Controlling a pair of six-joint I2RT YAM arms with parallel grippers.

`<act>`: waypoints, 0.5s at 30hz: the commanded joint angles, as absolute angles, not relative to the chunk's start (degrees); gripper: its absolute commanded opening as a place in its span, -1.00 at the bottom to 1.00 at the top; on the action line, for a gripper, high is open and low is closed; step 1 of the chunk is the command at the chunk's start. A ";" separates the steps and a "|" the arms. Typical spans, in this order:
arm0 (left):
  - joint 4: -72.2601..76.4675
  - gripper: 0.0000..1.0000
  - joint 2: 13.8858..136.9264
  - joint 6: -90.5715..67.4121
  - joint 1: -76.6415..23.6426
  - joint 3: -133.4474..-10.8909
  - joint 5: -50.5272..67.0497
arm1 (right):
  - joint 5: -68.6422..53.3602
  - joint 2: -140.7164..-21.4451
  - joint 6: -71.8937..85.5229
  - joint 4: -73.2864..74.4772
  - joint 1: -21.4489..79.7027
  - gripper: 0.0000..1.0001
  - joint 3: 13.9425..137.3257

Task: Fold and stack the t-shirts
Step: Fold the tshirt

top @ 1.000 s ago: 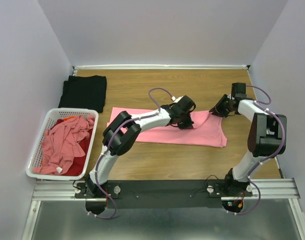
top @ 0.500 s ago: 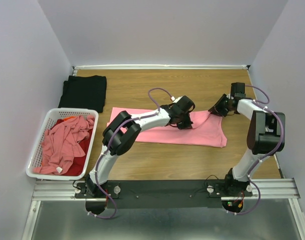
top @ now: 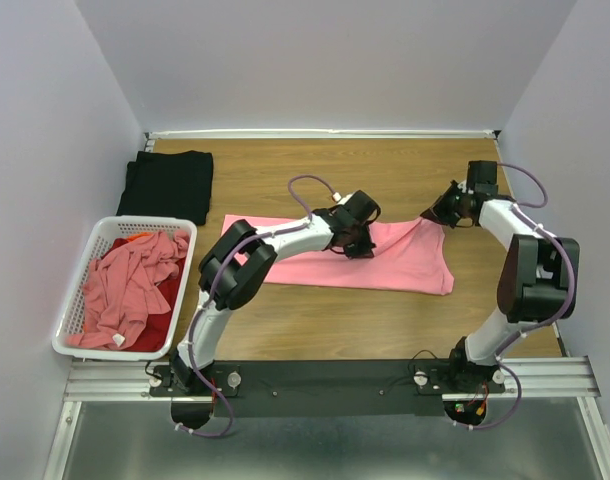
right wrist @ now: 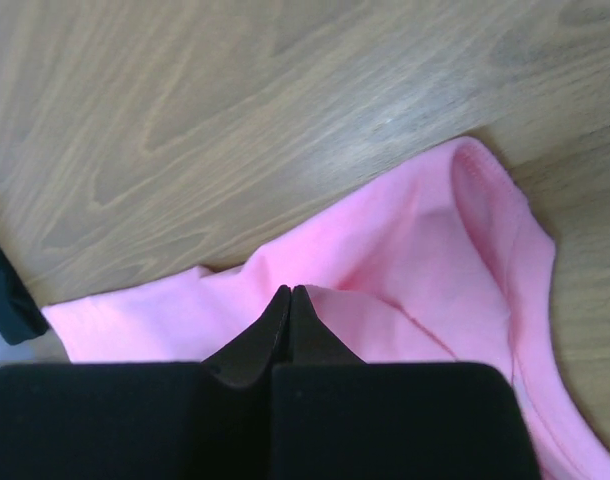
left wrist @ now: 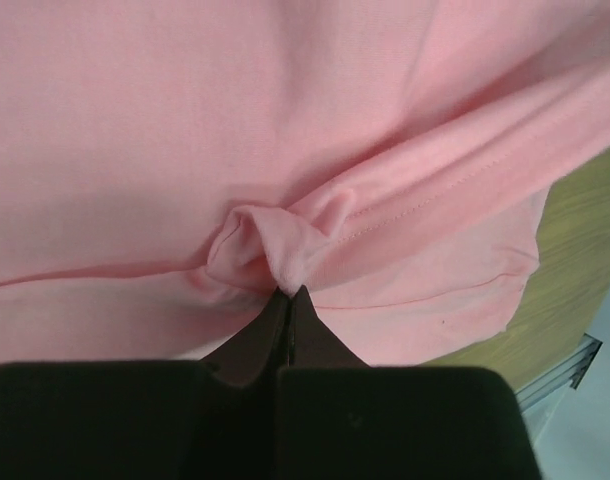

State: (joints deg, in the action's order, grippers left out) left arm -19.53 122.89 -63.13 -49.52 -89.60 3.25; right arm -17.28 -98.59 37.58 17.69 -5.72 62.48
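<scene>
A salmon-pink t-shirt point(top: 385, 265) lies spread across the middle of the table. My left gripper point(top: 355, 245) is shut on a pinched fold of the pink t-shirt point(left wrist: 285, 250) near its middle. My right gripper point(top: 437, 214) is shut on the pink t-shirt's far right corner point(right wrist: 385, 290), pulling it up into a peak. A folded black t-shirt point(top: 168, 185) lies at the far left. Several salmon-pink and red t-shirts point(top: 130, 285) fill the basket.
The white slatted basket point(top: 80, 300) stands at the left, near the table's front. The walls close in the table on the left, far and right sides. Bare wood point(right wrist: 235, 120) shows beyond the shirt in the right wrist view.
My left gripper has moved a little left with its pinch of cloth. My right gripper has closed and risen slightly, drawing the shirt's corner tauter.
</scene>
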 commanded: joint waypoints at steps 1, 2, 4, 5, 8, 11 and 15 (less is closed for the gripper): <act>-21.36 -1.00 119.18 -60.38 -48.87 -89.12 2.81 | -15.65 -93.35 38.06 18.37 -5.71 -0.99 60.65; -21.71 -1.00 119.27 -59.95 -48.87 -89.38 2.90 | -15.38 -91.95 37.97 18.72 -5.71 -0.99 59.69; -21.80 -1.00 119.09 -59.59 -48.87 -89.12 3.60 | -14.42 -90.62 38.14 19.07 -5.71 -0.99 57.67; -21.97 -1.00 119.09 -59.50 -48.87 -89.12 3.69 | -13.98 -89.92 38.14 19.16 -5.71 -0.99 57.66; -22.24 -1.00 118.57 -59.06 -48.78 -88.77 3.87 | -12.75 -87.54 37.88 19.42 -5.71 -0.99 53.98; -22.32 -1.00 117.34 -58.62 -48.78 -87.90 3.52 | -12.48 -86.31 37.53 19.51 -5.71 -0.99 51.86; -22.76 -1.00 116.46 -58.10 -48.78 -87.01 3.43 | -12.92 -85.43 37.71 19.60 -5.71 -0.99 49.31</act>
